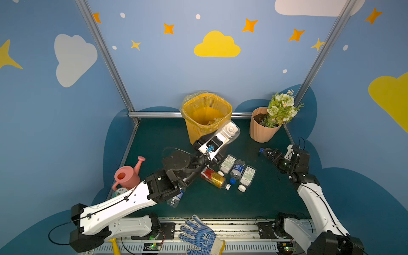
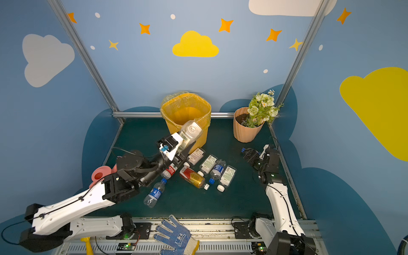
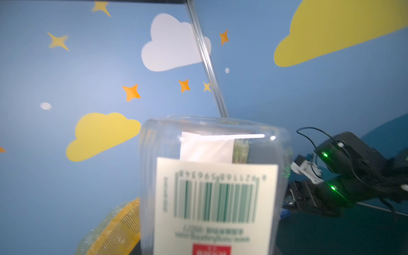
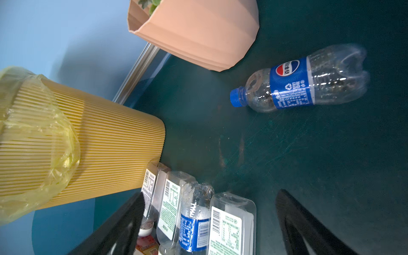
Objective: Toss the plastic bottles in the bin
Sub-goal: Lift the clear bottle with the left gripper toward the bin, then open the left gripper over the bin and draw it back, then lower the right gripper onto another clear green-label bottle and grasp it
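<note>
At the bin's (image 1: 194, 130) near rim: left pincer (image 1: 217, 142) clamped on a clear barcoded bottle (image 1: 228, 131), held up off the bench (image 1: 254, 203), base end pointing away from the pincer. Left wrist view: barcode label in the lower middle of the frame, yellow bin rim just beside it. Bottle over the opening or only in front of it, can't tell.

Right pincer (image 1: 267, 152) spread wide, nothing between its fingers (image 4: 123, 225). It sits low on the right side of the bench, near the peach flower pot (image 1: 262, 130). Pepsi bottle (image 4: 304, 81), blue cap, lies on its side on the bench just ahead of it, not touched.

Mid-bench: bottle heap (image 1: 236, 171) lying flat side by side, barcoded, blue-label, barcoded. Red-and-yellow bottle (image 1: 213, 177) lies beside them. Another blue-label bottle (image 2: 154, 194) lies by the left arm. Pink watering can (image 1: 127, 174) at the left edge.
</note>
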`<state>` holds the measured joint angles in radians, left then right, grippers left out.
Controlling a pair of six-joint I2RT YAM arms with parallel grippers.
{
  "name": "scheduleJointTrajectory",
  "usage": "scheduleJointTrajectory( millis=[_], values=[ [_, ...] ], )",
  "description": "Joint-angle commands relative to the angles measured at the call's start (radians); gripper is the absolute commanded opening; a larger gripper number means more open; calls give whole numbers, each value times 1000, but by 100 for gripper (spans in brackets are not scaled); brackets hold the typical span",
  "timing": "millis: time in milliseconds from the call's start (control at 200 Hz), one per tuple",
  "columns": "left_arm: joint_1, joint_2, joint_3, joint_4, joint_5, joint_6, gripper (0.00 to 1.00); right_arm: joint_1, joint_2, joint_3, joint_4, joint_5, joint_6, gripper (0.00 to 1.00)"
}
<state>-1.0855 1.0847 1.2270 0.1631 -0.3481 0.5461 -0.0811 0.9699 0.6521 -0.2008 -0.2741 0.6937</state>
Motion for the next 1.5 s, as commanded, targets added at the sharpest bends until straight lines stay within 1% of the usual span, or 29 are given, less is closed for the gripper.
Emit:
scheduleJointTrajectory(
  millis=[0, 90, 155, 230, 275, 330, 390, 425, 455, 501, 521, 571, 641, 716, 766, 836, 941, 1091, 1186, 1331, 1492],
  values=[
    [84, 24, 81, 142, 112, 109, 54, 15, -2, 14, 26, -27, -20, 90],
    [173, 91, 135, 218, 147, 44, 54, 25, -3, 15, 24, -19, -23, 89],
    [272, 161, 170, 253, 187, -46, 54, 30, -3, 14, 23, -16, -23, 89],
    [403, 258, 224, 247, 241, -219, 55, 35, 1, 14, 23, -16, -26, 89],
    [476, 328, 270, 222, 276, -338, 57, 36, 4, 14, 21, -15, -28, 89],
    [553, 431, 349, 161, 338, -483, 63, 39, 6, 15, 22, -14, -30, 89],
    [610, 535, 473, 12, 424, -596, 70, 38, 6, 15, 17, -13, -31, 90],
    [626, 583, 534, -73, 490, -615, 74, 38, 3, 43, 12, -11, -35, 90],
    [627, 604, 589, -144, 514, -614, 80, 38, -1, 48, 3, -6, -39, 90],
    [619, 612, 638, -212, 508, -605, 97, 38, -8, 52, -9, 4, -45, 90],
    [614, 602, 650, -227, 500, -602, 100, 38, -12, 52, -12, 13, -43, 90],
    [607, 554, 639, -209, 492, -576, 100, 38, -21, 49, -16, 22, -47, 90],
    [583, 451, 563, -88, 452, -526, 100, 39, -25, 47, -22, 26, -49, 90],
    [542, 336, 478, 13, 402, -441, 100, 42, -17, 50, -30, 23, -50, 90],
    [520, 272, 435, 33, 383, -401, 100, 46, -8, 56, -39, 24, -48, 89],
    [502, 187, 375, 25, 391, -388, 100, 64, 8, 65, -51, 33, -46, 89],
    [497, 88, 241, 36, 377, -412, 100, 110, 42, 88, -83, 72, -52, 89],
    [496, -25, 52, 9, 265, -431, 100, 183, 92, 135, -163, 134, -64, 89],
    [497, -85, -37, -38, 219, -459, 100, 220, 107, 147, -190, 172, -54, 88],
    [498, -187, -181, -111, 117, -546, 100, 276, 133, 146, -222, 219, -20, 88],
    [500, -301, -342, -155, 63, -644, 100, 326, 194, 140, -280, 250, 6, 88]
  ],
)
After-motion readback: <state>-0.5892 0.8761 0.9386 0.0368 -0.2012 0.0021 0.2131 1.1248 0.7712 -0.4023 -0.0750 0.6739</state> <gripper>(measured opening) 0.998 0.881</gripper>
